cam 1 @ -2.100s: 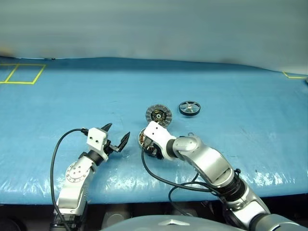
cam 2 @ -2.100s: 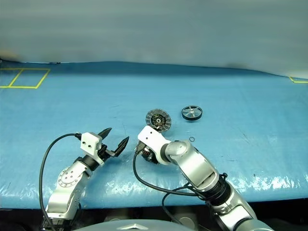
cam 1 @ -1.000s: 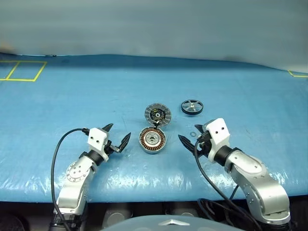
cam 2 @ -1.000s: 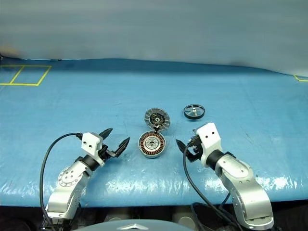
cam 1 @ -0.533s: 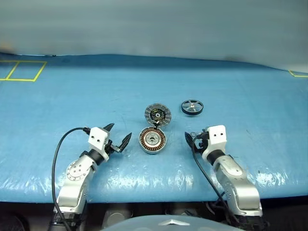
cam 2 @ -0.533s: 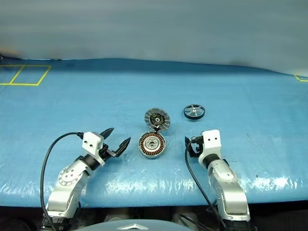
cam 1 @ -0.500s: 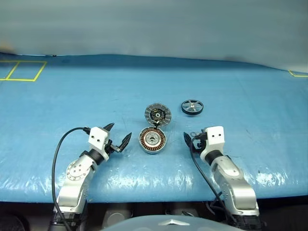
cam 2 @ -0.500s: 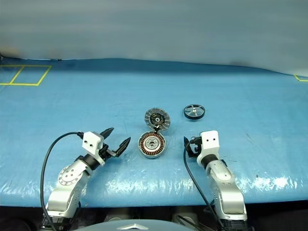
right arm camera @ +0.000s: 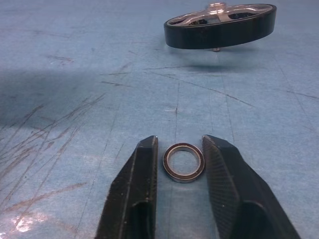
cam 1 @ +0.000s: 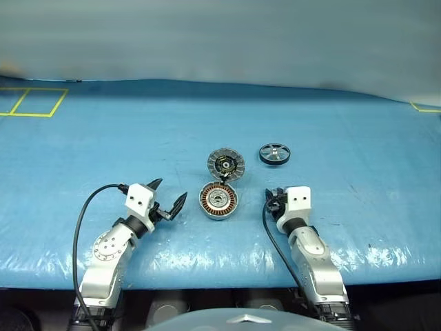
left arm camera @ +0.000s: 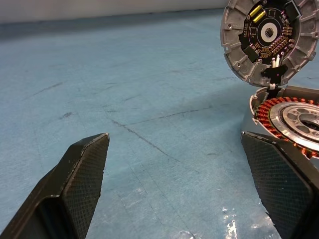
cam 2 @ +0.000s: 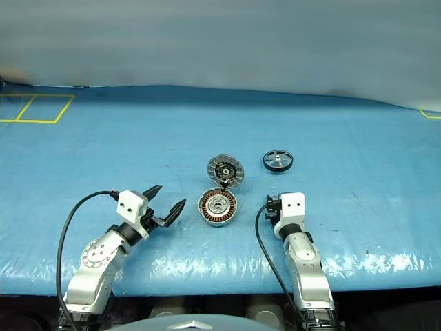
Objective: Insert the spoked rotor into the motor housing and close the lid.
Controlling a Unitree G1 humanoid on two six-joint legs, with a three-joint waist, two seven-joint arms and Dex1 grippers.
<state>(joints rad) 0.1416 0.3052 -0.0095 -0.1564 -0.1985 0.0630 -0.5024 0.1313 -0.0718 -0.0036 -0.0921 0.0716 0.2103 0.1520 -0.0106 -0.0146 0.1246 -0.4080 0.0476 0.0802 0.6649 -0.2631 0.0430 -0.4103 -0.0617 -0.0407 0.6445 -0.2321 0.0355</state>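
The motor housing (cam 1: 218,201) lies open at the table's middle, copper windings up. Its lid (cam 1: 226,165) is joined to the far edge and stands tilted up, with its ribbed face and black centre toward me. The spoked rotor (cam 1: 274,153) lies loose to the right of the lid. My left gripper (cam 1: 169,190) is open just left of the housing (left arm camera: 294,117), with nothing between its fingers. My right gripper (right arm camera: 179,141) sits low on the table right of the housing, closing on a small metal ring (right arm camera: 184,179) that lies flat, with the rotor (right arm camera: 219,25) beyond it.
A blue sheet (cam 1: 358,138) covers the table, scratched and wrinkled near the front edge. Yellow tape marks (cam 1: 31,103) lie at the far left and the far right corner. A black cable (cam 1: 83,214) loops from each wrist.
My right arm drew back from the housing to its right side and sank to the table. Its fingers narrowed onto the small ring. The left arm stayed still.
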